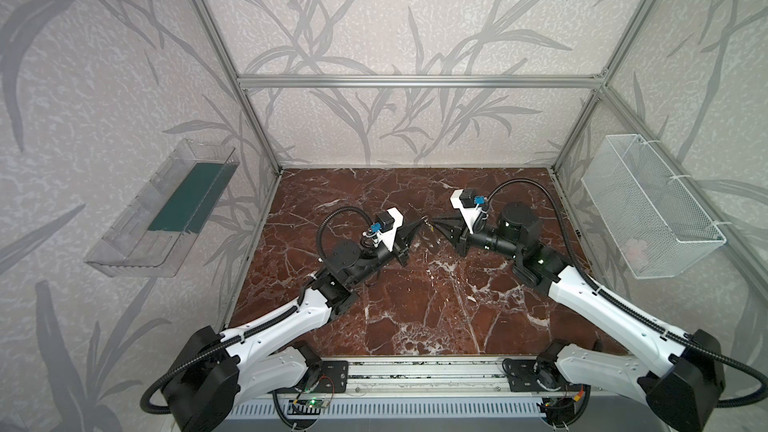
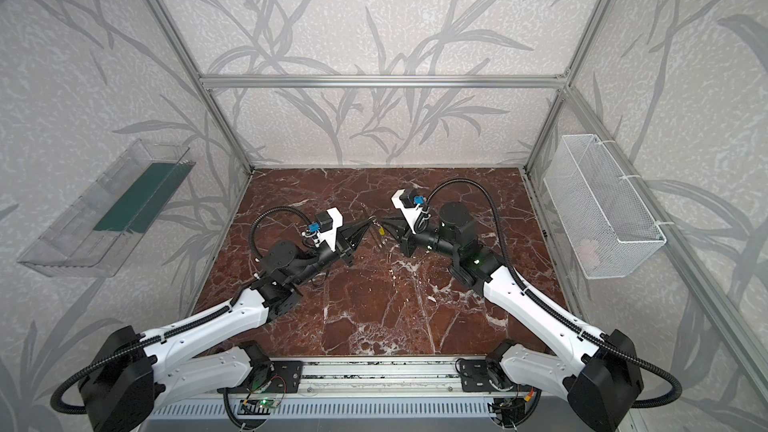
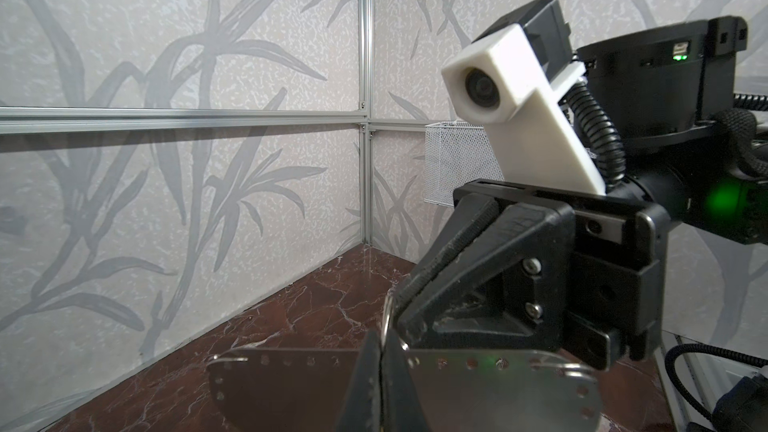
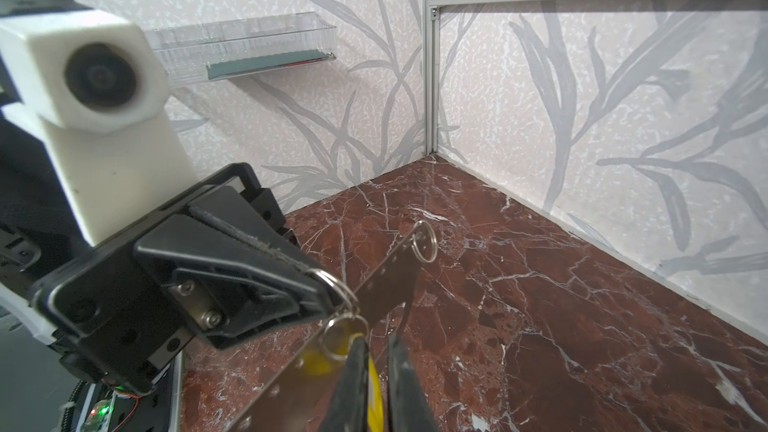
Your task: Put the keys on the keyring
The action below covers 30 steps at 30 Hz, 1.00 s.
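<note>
setup: both arms meet mid-table, tips nearly touching, above the tabletop (image 1: 415, 305).
L gripper (image 3: 380, 353): jaws shut on the rim of the key plate (image 3: 291, 384), w/ the plate sticking out toward the R arm. Prob. reason: leaves the row of rim holes exposed and steady for threading.
key plate, where: in the air btw the two grippers, off the table. In the R wrist view it runs as a long strip past the L tip.
keyring (image 4: 338, 289): silver ring sits at the plate rim, right at the L gripper's tip. A smaller ring just beside it carries the yellow tag (image 4: 372, 386). Cannot tell if the ring is through a hole.
R gripper (image 4: 378, 367): jaws narrow, tag btw them; cannot tell if they pinch it. Prob. reason: the tag is the easiest handle to steer the ring w/o covering it.
extra: another small ring (image 4: 427, 243) at the plate's far end.
step (est.): working the ring onto a rim hole; not visibly done.
risk (est.): ring is thin and the tag dangles, so it may twist or slip off the rim on a sideways pull.
next (est.): needs a small, slow turn of the ring, w/ a firm L hold.
</note>
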Each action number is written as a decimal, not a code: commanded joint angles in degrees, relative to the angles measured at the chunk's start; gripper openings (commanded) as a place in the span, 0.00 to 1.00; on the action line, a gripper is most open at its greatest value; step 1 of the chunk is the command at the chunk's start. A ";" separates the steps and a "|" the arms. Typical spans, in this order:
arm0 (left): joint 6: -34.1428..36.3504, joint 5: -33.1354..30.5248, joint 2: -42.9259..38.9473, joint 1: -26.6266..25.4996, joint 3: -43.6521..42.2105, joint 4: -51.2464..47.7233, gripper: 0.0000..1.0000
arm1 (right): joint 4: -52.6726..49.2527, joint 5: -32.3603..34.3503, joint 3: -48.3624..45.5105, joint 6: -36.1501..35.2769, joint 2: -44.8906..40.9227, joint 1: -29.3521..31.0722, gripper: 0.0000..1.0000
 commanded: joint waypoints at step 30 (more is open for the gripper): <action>-3.79 6.36 0.88 0.01 0.76 4.81 0.00 | -11.49 5.03 3.35 -10.26 -2.97 4.72 0.32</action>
